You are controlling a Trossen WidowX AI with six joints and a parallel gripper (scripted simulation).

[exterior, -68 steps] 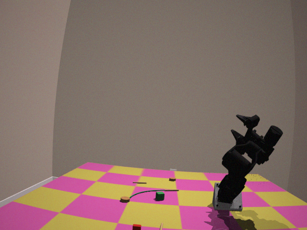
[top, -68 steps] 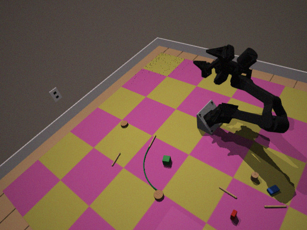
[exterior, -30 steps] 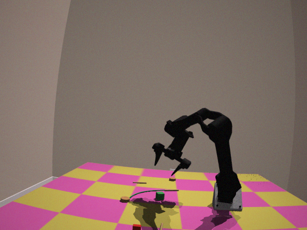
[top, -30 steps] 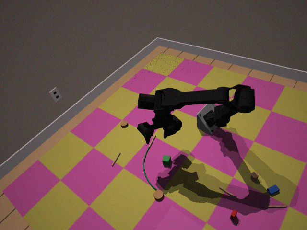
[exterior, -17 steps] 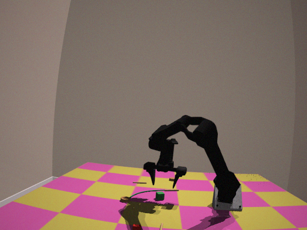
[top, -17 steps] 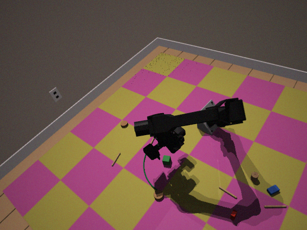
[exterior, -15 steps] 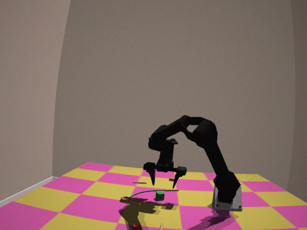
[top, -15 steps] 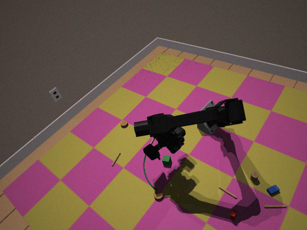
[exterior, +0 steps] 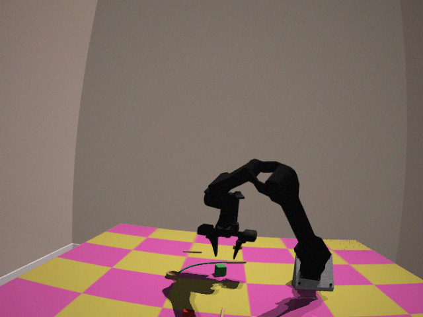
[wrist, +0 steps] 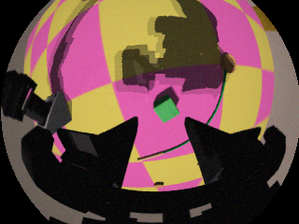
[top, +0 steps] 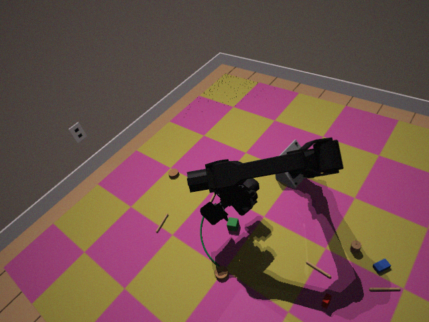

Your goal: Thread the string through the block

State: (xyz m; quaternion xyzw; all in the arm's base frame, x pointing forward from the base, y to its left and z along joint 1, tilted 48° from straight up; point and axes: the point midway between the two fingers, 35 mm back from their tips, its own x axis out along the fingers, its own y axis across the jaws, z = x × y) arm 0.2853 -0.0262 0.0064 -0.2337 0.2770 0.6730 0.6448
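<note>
The thin stick (top: pixel 212 198) (exterior: pixel 236 262) (wrist: pixel 150 156) lies on the table, partly hidden by the arm in the top view. The green string (top: pixel 201 235) (exterior: pixel 197 263) (wrist: pixel 220 108) curves from it to the round wooden button (top: pixel 220 274) (exterior: pixel 172 273) (wrist: pixel 228 63). A green cube (top: pixel 232 223) (exterior: pixel 220 270) (wrist: pixel 166 110) sits beside the stick and string. My gripper (exterior: pixel 225 257) (wrist: pixel 162 119) points down, open and empty, above the table near the stick and cube. No hole can be made out in any block, so I cannot tell which is the holed one.
Loose sticks (top: pixel 162 223) (top: pixel 318 270) (top: pixel 384 289), a wooden disc (top: pixel 173 173), a small round wooden piece (top: pixel 356 245), a blue block (top: pixel 381 265) and a red block (top: pixel 326 300) lie around. The arm's shadow covers part of the table.
</note>
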